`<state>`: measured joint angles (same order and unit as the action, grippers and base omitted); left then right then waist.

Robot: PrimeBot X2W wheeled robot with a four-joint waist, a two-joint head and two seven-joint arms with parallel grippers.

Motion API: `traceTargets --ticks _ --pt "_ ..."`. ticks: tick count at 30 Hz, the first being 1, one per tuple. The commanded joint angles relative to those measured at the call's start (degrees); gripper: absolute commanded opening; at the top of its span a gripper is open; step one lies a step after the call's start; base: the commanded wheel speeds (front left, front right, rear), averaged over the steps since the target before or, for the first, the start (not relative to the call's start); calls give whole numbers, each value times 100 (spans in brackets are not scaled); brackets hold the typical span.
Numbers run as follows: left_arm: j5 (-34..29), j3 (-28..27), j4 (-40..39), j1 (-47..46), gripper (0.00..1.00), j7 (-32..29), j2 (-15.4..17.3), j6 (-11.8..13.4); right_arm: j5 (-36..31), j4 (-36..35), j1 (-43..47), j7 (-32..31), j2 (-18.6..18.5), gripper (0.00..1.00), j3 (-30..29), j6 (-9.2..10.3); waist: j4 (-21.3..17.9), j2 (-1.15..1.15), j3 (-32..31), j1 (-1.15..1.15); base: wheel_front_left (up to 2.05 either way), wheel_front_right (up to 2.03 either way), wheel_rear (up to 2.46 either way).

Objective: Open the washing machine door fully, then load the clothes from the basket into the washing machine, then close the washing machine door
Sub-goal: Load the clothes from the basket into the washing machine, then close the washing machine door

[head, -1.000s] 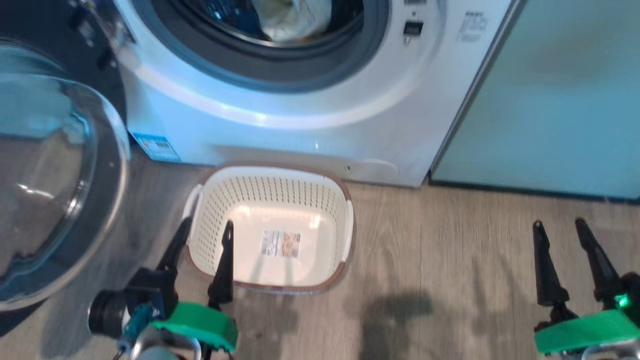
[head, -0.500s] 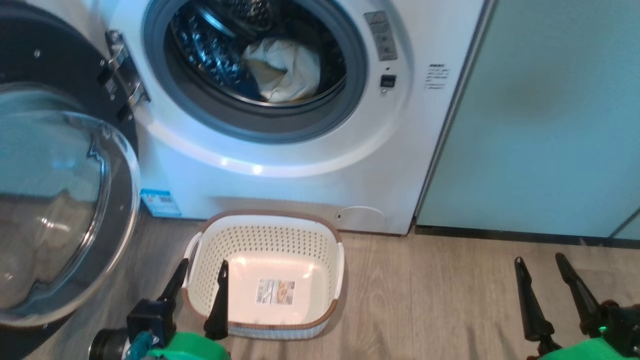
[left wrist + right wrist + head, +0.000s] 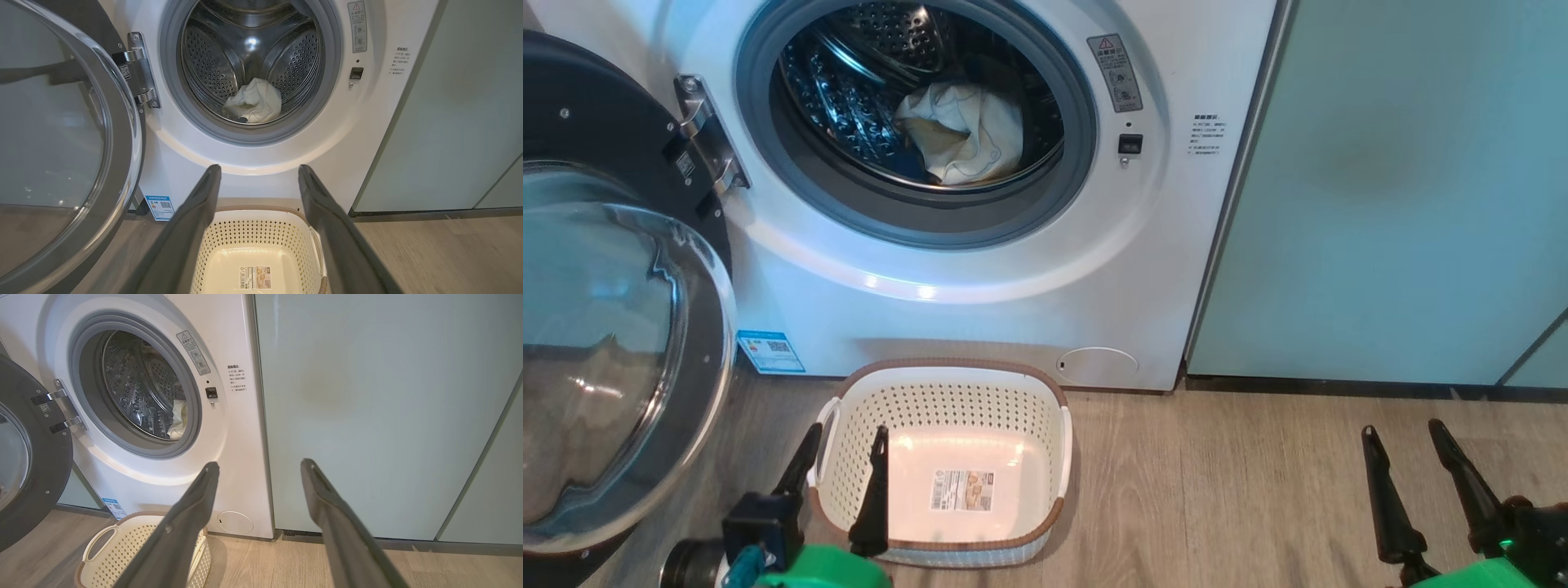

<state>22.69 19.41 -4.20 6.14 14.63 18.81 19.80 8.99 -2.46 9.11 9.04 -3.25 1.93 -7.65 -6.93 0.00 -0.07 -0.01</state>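
Note:
The white washing machine (image 3: 980, 327) stands with its round door (image 3: 613, 343) swung wide open to the left on its metal hinge (image 3: 703, 139). Pale cream clothes (image 3: 960, 131) lie inside the steel drum, also clothes (image 3: 253, 102) in the left wrist view. The cream basket (image 3: 943, 384) sits on the floor before the machine, with just a label sticker on its bottom. My left gripper (image 3: 845, 437) is open over the basket's left side. My right gripper (image 3: 1405, 433) is open above the floor at the lower right, holding nothing.
Pale green cabinet doors (image 3: 1405, 196) stand flat to the right of the machine. Wood-look floor (image 3: 1225, 490) stretches between basket and right gripper. The open door's glass bowl bulges out at the left, close to my left arm.
The head camera has tilted upward, so the drum opening and clothes now show in full. Both grippers stay open and in much the same places.

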Motion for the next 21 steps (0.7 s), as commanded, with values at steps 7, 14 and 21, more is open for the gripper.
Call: traceTargets --ticks 7,14,21 --pt "-125 -293 -104 -148 100 37 -13 -58 -37 -227 -154 0 -37 100 102 16 8 0 20 1 0 0 0" --pt "-196 -309 -71 -163 100 37 -35 -73 -34 -217 -155 2 -29 100 100 16 5 0 30 1 0 0 0" --pt "-304 -342 -61 -193 100 37 -55 -16 -33 -212 -155 7 -23 100 93 16 12 0 27 1 -38 38 0"
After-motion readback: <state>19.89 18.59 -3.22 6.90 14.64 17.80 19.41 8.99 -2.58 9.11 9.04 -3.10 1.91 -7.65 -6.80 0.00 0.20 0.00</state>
